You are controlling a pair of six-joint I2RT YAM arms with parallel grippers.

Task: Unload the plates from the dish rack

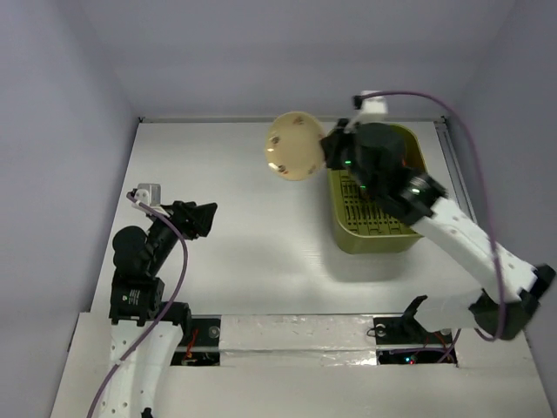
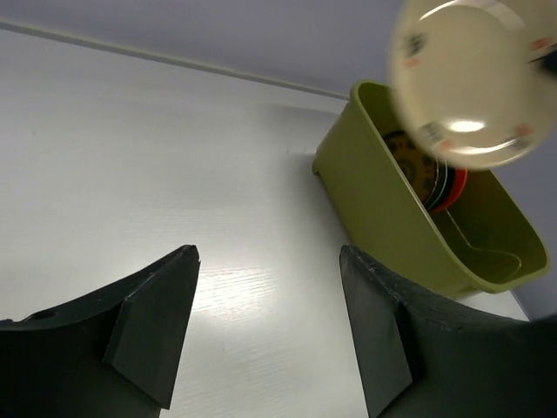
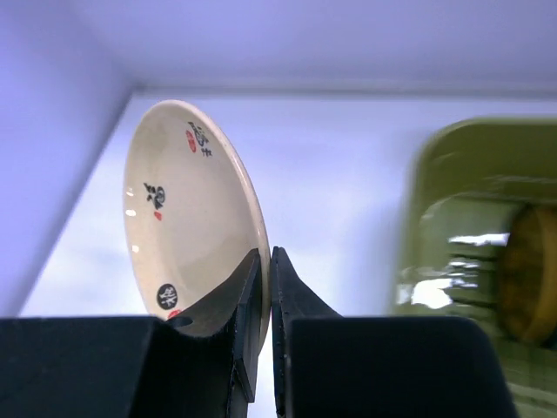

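We can read no text anywhere; the round cream glossy plate point(image 3: 187, 235) carries small black brush marks point(image 3: 154, 192) with red stamps point(image 3: 191, 144), none legible.

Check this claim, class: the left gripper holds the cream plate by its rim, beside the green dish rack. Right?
No: the right gripper holds the cream plate by its rim, beside the dish rack; the right wrist view shows it.

The plate point(image 1: 291, 144) in the right tool point(image 1: 327, 153) hangs left of the dish rack point(image 1: 370, 242), other plates point(image 2: 426, 178) inside.
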